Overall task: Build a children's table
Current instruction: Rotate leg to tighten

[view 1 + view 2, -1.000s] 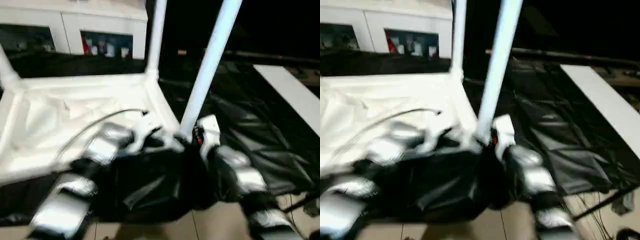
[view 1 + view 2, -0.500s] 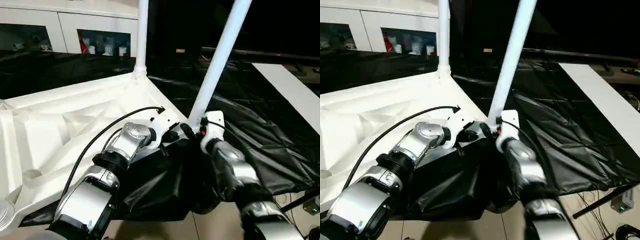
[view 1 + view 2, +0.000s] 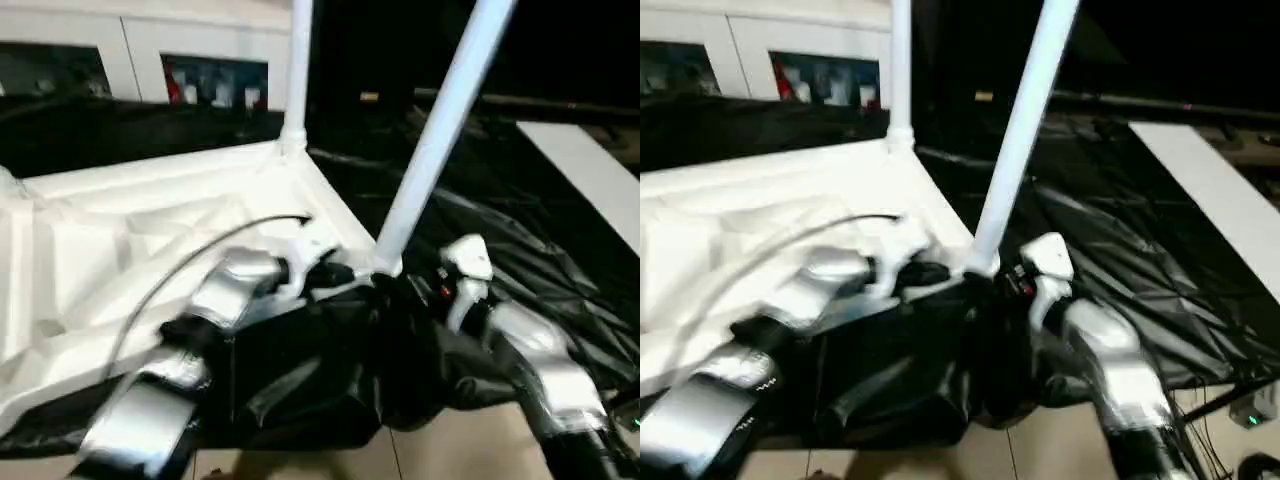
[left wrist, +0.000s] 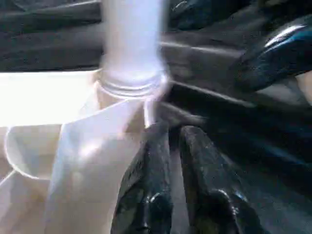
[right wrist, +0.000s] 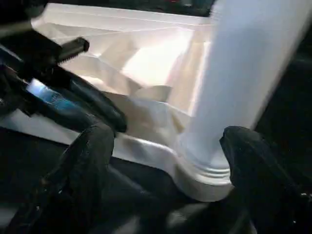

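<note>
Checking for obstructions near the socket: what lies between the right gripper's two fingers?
In the right wrist view, the right gripper straddles the leg base and corner socket without touching.

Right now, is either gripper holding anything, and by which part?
Nothing is held. The right gripper is open, its fingers apart either side of the near leg's base; the left gripper, nearly shut, rests by the corner socket.

Your left gripper (image 4: 171,146) shows two black fingers (image 4: 155,161) nearly together (a slim gap between them), tips just below the threaded base of a white leg (image 4: 131,44) standing in the table (image 4: 44,97) corner socket, over black sheeting (image 4: 253,141).
</note>
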